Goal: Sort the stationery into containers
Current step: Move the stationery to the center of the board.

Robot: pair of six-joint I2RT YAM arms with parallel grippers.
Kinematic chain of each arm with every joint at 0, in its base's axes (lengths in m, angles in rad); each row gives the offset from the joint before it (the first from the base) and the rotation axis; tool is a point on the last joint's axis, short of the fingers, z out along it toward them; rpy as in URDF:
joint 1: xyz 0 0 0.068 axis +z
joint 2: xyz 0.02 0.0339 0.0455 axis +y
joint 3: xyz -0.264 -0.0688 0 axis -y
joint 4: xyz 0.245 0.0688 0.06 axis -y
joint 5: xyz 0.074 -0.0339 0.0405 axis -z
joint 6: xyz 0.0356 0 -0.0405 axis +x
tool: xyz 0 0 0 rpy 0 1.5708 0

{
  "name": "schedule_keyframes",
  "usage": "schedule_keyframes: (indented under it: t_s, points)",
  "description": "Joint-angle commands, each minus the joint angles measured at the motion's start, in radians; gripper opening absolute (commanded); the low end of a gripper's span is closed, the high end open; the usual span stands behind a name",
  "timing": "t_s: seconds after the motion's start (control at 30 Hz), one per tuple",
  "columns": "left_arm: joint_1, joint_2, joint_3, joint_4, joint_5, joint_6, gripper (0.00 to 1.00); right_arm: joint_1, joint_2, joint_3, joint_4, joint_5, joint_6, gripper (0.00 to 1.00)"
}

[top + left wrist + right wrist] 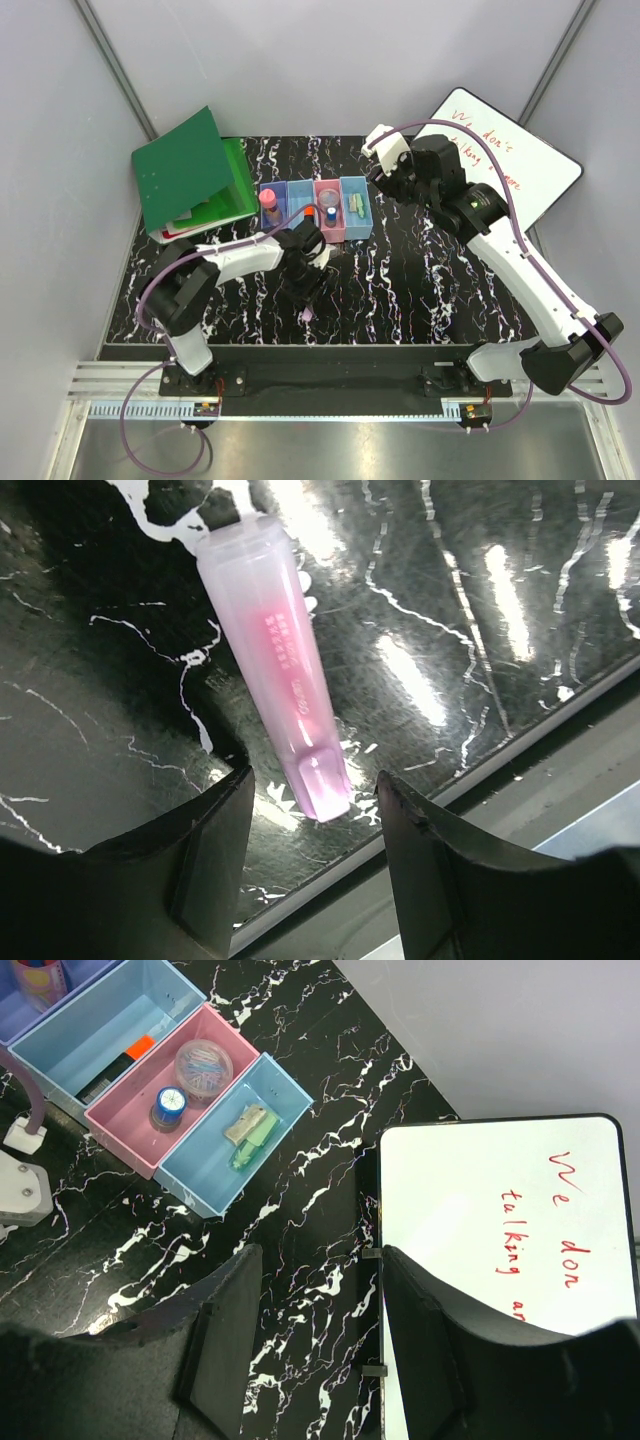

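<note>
Student: Do we label the left gripper (315, 792) as holding anything?

Tutor: No. We see its jaws parted, one on either side of the tapered end of the pink highlighter (278, 650). The highlighter lies flat on the black marbled table (80, 740) near the front edge, apart from the containers (331, 236).

Student: And the right gripper (320, 1260)?

Tutor: We mark it spread and empty, hanging over the table beside the whiteboard (500, 1260). We also note a green highlighter (248, 1132) in the end light-blue bin (205, 1175), and a round clear case (204, 1060) and a blue piece (168, 1105) in the pink bin (125, 1118).
</note>
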Motion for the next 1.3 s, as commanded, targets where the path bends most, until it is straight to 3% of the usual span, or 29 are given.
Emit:
schedule_keyframes:
  t_s: [0.0,0.17,0.23,0.47,0.57,0.87,1.1,1.27]
  points:
    - [-0.004,0.031,0.044,-0.002,-0.004,-0.007,0.56,-0.001,-0.015,0.032,0.034,0.002,0.012,0.59]
    - [-0.004,0.092,0.069,-0.016,-0.032,0.016,0.54,-0.001,-0.009,0.056,0.036,-0.004,0.024,0.59]
    - [-0.006,0.126,0.09,-0.028,-0.07,0.033,0.4,-0.001,-0.006,0.064,0.036,-0.01,0.029,0.59]
    - [-0.019,0.192,0.096,-0.042,-0.193,0.098,0.23,-0.003,-0.011,0.064,0.036,-0.007,0.03,0.58]
    - [-0.036,0.192,0.108,-0.042,-0.211,0.116,0.1,-0.001,-0.014,0.056,0.036,-0.007,0.032,0.57]
    - [-0.045,0.229,0.184,-0.079,-0.26,0.265,0.0,-0.003,-0.022,0.062,0.036,-0.003,0.033,0.57]
    - [-0.062,0.223,0.228,-0.054,-0.378,0.377,0.0,-0.003,-0.017,0.078,0.036,-0.007,0.033,0.57]
    - [-0.065,0.198,0.28,-0.033,-0.382,0.522,0.0,-0.003,-0.018,0.079,0.036,-0.015,0.035,0.57]
